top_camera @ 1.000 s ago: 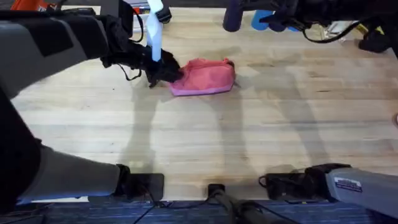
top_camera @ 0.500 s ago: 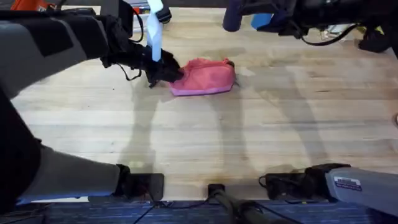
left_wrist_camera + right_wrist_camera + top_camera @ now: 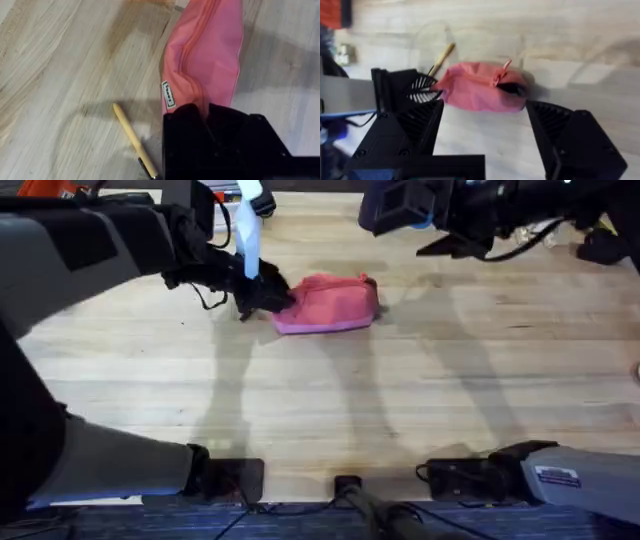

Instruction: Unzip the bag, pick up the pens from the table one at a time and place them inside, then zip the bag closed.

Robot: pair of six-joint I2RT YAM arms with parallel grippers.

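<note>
The left hand point(image 3: 268, 294) is clamped on the near end of the bag point(image 3: 330, 304), the end that faces the left arm. In the left wrist view the black fingers point(image 3: 192, 125) cover that end entirely, so the exact spot they pinch is hidden; pink fabric bulges up just ahead of them, beside a small white label. The bag runs away from this hand along the table point(image 3: 400, 410), with its zipper seam visible down the middle; whether the zipper is open or shut cannot be made out there.

Just beside the left hand, on its outer side, one of the pens point(image 3: 133, 139) lies flat on the table: yellow-tan, its dark tip toward the hand and partly cut off by the view's edge. From overhead this pen is hidden behind the arm and hand. In the right wrist view only its pale end point(image 3: 441, 59) sticks out past the bag and the left hand's black body.

The right hand point(image 3: 485, 112) hangs above the table with its two fingers wide apart and nothing between them. The bag point(image 3: 482, 87) lies ahead of it, framed by the gap, its far end toward this hand showing a dark opening and a small pink zipper pull point(image 3: 502, 70).
</note>
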